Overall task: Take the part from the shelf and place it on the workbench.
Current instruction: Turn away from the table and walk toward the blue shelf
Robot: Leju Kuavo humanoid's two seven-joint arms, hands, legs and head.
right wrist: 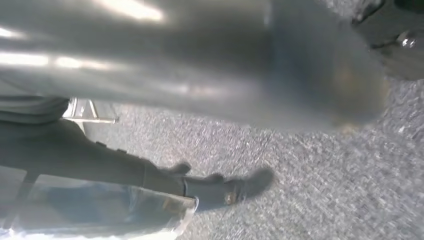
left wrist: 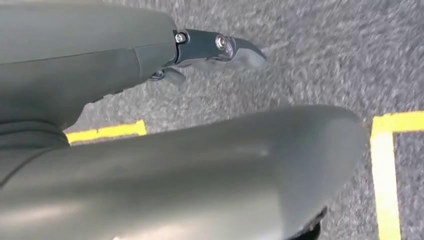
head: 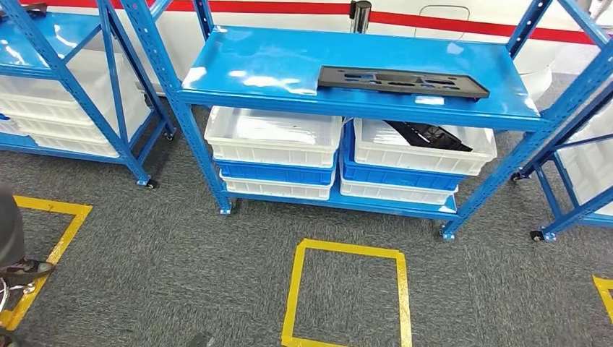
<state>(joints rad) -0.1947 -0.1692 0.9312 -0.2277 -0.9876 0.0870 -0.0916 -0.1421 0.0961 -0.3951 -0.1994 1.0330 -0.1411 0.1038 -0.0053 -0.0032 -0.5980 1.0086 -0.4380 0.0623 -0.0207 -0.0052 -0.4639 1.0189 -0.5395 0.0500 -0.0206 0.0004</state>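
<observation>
Two hanging arms point at grey carpet; the left hand (left wrist: 150, 75) and right hand (right wrist: 165, 175) hold nothing, though I cannot tell how wide the fingers sit. At one o'clock a flat black part (head: 403, 81) lies on the blue shelf (head: 253, 65); being thin and long, it could likely slip or tip when lifted.
</observation>
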